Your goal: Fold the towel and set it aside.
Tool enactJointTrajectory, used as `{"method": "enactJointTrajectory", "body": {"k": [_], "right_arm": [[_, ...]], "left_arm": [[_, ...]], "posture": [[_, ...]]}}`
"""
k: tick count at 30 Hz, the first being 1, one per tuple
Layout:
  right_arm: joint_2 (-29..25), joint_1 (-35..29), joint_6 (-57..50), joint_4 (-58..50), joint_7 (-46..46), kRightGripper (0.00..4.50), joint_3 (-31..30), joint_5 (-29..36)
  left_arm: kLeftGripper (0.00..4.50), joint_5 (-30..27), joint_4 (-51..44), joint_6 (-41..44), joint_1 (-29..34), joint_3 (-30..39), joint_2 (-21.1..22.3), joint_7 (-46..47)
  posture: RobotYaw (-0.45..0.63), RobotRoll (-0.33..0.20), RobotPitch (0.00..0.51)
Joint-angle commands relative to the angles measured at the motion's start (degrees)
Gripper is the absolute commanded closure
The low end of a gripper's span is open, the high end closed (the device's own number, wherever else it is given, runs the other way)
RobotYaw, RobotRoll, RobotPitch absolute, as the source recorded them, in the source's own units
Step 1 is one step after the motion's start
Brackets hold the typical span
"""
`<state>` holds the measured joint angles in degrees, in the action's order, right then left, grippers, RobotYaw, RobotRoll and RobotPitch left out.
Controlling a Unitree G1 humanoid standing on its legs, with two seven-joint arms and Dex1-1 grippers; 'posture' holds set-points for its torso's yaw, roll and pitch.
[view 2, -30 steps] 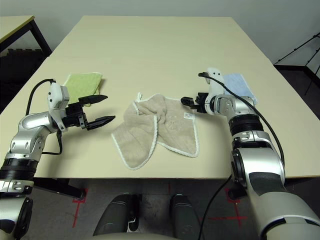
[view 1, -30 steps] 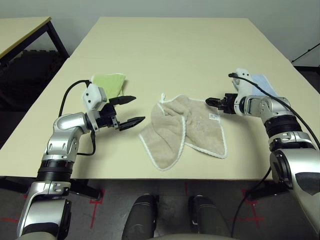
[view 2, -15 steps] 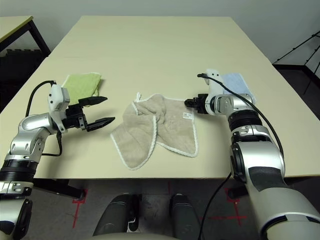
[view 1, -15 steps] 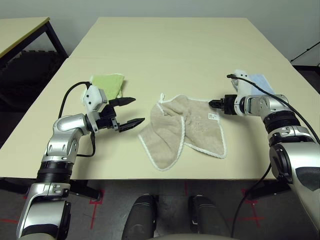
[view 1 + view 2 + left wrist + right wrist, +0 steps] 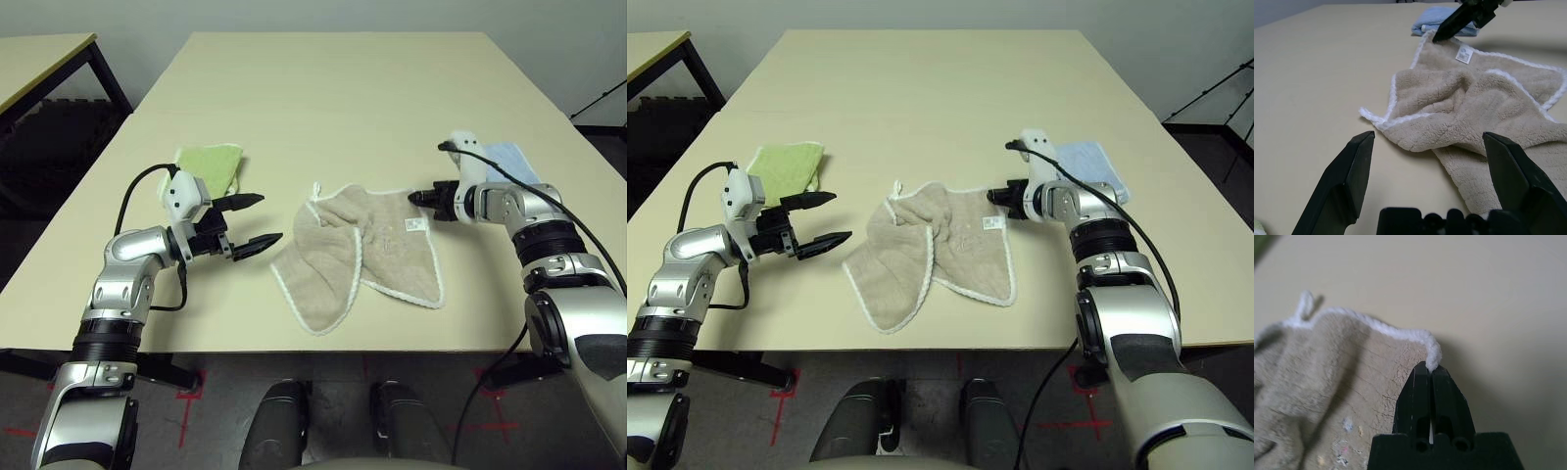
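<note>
Three cloths lie on the table [image 5: 323, 88] in the head view — the towel [image 5: 362, 257], beige-tan with white edging, crumpled mid-table, one corner almost at the near edge, open tabletop beyond. Left end effector [image 5: 251, 219] hovers spread beside it.

Left wrist view: label [image 5: 1465, 54] near the far corner, loop [image 5: 1369, 115] toward the fingers [image 5: 1344, 183].

Right wrist view: right end effector [image 5: 1430, 374] pressed together, pinching the towel's white corner edging.

Bare table [image 5: 333, 108] beyond the towel [image 5: 367, 255] (green cloth [image 5: 211, 164] left).
</note>
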<state>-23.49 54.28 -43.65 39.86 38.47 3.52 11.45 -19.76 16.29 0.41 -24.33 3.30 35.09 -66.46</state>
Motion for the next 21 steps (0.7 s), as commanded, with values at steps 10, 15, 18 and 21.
{"method": "enactJointTrajectory", "body": {"k": [10,15,18,21], "right_arm": [[-2.5,-2.2,7.0,-11.7,-3.0,4.49,0.2,-1.7],[-3.6,-0.6,12.5,-10.7,-3.5,4.49,-1.0,-4.0],[-4.5,1.2,16.3,-9.0,-4.0,4.49,-2.1,-6.0],[-5.0,2.9,19.6,-6.9,-4.4,4.49,-3.0,-7.8]], "left_arm": [[0.00,1.3,-0.2,1.0,-1.5,-0.9,-2.3,3.6],[0.00,1.6,-0.5,1.8,-2.1,-1.3,-3.5,5.6],[0.00,1.5,-0.5,2.3,-2.5,-1.2,-4.4,7.2],[0.00,1.9,-0.3,2.4,-3.0,-1.3,-5.3,8.8]], "posture": [[0.13,0.000,0.105],[0.13,0.000,0.104],[0.13,0.000,0.103],[0.13,0.000,0.103]]}}
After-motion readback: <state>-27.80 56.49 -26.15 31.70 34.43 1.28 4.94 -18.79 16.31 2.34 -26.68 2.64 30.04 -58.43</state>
